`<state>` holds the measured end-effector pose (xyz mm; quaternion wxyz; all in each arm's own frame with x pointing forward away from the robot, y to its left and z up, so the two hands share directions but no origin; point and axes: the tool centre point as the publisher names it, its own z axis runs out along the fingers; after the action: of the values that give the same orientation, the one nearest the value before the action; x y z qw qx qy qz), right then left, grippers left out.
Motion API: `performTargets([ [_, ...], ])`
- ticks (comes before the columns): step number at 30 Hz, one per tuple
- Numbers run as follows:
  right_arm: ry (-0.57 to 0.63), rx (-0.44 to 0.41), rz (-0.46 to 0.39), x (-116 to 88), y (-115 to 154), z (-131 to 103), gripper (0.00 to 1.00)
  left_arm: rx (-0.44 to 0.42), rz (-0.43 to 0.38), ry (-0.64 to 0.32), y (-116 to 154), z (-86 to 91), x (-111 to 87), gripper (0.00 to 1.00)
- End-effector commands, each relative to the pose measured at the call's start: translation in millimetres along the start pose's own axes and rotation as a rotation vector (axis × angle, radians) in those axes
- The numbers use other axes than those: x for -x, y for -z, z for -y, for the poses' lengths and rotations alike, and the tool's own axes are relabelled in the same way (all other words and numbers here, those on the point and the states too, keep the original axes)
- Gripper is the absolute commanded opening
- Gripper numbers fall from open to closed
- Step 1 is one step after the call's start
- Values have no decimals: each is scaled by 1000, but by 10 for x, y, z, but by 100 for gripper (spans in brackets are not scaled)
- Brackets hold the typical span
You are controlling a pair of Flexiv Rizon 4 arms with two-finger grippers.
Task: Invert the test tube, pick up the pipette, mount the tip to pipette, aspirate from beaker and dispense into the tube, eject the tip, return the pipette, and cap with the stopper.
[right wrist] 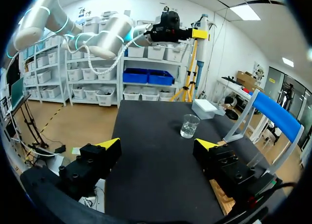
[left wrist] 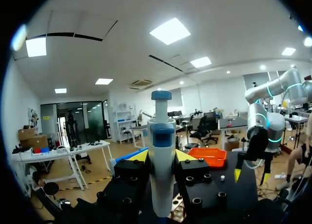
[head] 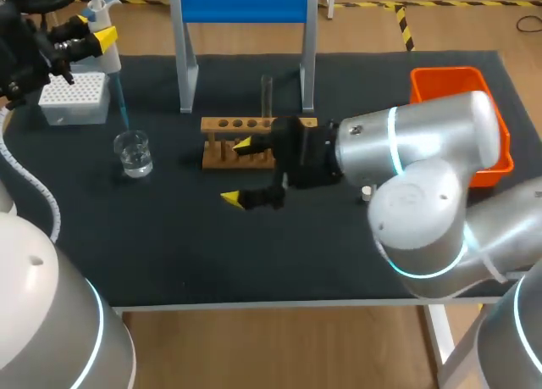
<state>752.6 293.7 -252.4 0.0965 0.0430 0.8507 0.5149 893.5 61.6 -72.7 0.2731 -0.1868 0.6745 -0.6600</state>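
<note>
Left gripper (head: 100, 38): I pinch the pipette (left wrist: 161, 170) above the beaker (head: 134, 153), tip seemingly mounted.
Right gripper (head: 237, 171): mine, spread, beside the rack (head: 229, 125) on the desk (head: 339, 245).
Tube (head: 267, 97): upright in the rack.

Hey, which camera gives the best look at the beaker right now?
The head view: the beaker stands unobstructed on the table, its liquid visible from above. The right wrist view shows it farther off, ahead of the right end effector. The left wrist view does not show it.
</note>
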Motion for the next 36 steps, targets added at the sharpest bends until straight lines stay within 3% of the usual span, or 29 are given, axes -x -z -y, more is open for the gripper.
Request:
performTargets([
  [1, -4, -24, 42, 14, -569, -20, 100, -3, 4, -1, -14, -7, -4, 0],
  [18, -40, -28, 107, 196, -932, 64, 100, -3, 4, -1, -14, -7, -4, 0],
  [36, -48, -35, 117, 290, -1037, 109, 100, -3, 4, -1, -14, -7, -4, 0],
])
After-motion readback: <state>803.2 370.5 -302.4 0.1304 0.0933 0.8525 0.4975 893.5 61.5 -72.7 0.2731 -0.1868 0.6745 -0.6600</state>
